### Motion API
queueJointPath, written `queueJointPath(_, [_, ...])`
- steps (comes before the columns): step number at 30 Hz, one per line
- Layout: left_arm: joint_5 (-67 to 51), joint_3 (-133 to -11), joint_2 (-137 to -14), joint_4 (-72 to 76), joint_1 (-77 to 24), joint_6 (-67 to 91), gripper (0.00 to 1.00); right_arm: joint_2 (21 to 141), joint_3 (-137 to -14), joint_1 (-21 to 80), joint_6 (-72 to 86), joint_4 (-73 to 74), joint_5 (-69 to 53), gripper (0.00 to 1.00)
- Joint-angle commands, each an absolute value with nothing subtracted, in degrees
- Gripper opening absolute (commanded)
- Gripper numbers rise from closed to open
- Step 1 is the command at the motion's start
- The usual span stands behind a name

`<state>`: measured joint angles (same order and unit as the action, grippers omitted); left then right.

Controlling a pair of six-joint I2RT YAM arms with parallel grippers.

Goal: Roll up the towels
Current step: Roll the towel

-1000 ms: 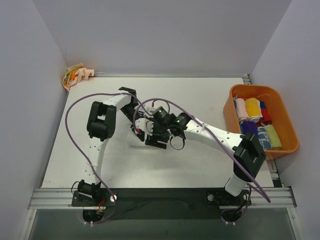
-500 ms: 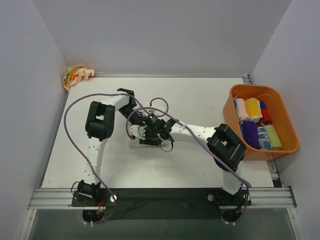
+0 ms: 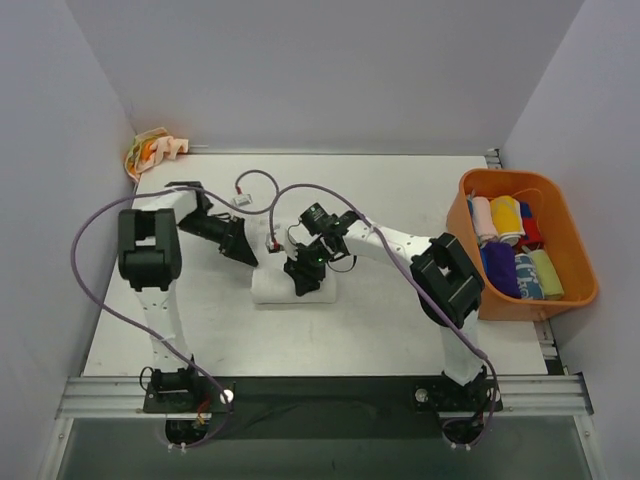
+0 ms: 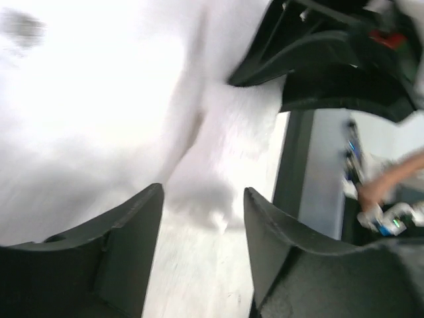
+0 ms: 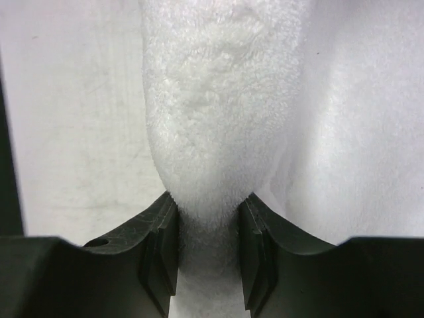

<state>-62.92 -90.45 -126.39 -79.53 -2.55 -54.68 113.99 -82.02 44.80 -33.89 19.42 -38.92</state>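
You see orange plastic bin (image 3: 540, 304) at right edge of white table (image 3: 400, 190) — aluminium rail (image 3: 320, 392) along near edge — plain grey walls around.

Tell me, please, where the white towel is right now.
In the top view, the white towel lies left of centre on the table, pinched by the right tool, with the left tool open beside its left end.

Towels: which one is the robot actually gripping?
The white towel mid-table: the right gripper pinches its fold. The orange-blotched one lies untouched in the far-left corner; the coloured rolls sit in the bin.
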Motion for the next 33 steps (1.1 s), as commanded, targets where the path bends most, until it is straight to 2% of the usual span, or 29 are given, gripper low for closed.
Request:
queueJointPath(1, [-67.0,-87.1,-115.8,-73.0,6.4,-55.1,0.63,119.5,-83.8,43.8,-29.4,40.2,-48.2,0.00])
queueJointPath(5, [-64.3,-78.2,-104.1,-62.9,10.7,-51.3,0.65,125.2,-89.0,42.0,-27.2,45.7,-53.3,0.00])
queueJointPath(9, [-59.0,-64.2,-91.2,-51.9,10.4,-49.7,0.66,130.1,-92.5,40.3,-24.8,48.4,-58.5,0.00])
queueJointPath(11, [-54.0,-58.9,-82.6,-47.7,7.6,-50.0,0.68,131.8,-93.8,39.9,-24.7,49.8,-60.2,0.00])
queueJointPath(14, [-46.5,-48.5,-70.3,-37.0,0.5,-49.5,0.80,135.3,-97.6,39.4,-26.0,54.7,-62.6,0.00])
queueJointPath(16, [-43.9,-43.7,-64.0,-33.7,-8.5,-51.3,0.87,138.1,-100.3,39.1,-29.0,58.4,-65.0,0.00])
queueJointPath(23, [-30.2,-38.1,-60.2,-24.9,-28.5,-55.6,0.89,141.4,-104.1,38.7,-33.6,65.2,-66.4,0.00])
queueJointPath(33, [-26.6,-36.3,-69.5,-17.8,-40.1,-61.1,0.86,141.9,-104.9,36.9,-35.0,65.4,-67.6,0.01])
